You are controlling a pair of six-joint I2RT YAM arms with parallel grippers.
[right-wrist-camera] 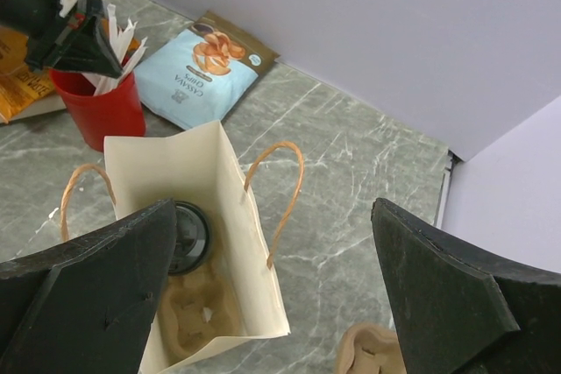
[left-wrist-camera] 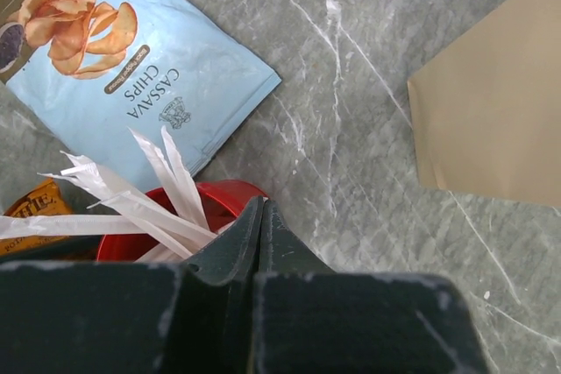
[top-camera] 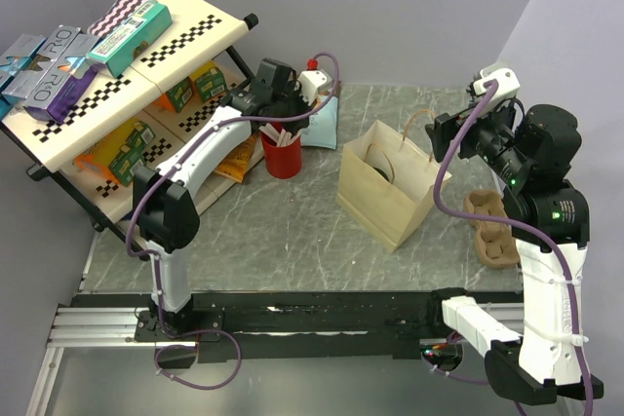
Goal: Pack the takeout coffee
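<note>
Your left arm (top-camera: 210, 138) is built of smooth white links joined by chunky black joint housings, rising from a black base rail (top-camera: 292, 314). Its left tool (left-wrist-camera: 261, 216) is a pair of matte dark fingers, scuffed pale along their edges and tapering to a thin wedge. Your right arm (top-camera: 551, 289) has the same white-and-black build, with a purple cable (top-camera: 439, 182) strapped along it by white ties, small green lights glowing on its black joints, and a right tool (right-wrist-camera: 272, 216) of two broad, flat black fingers with angular tips.
</note>
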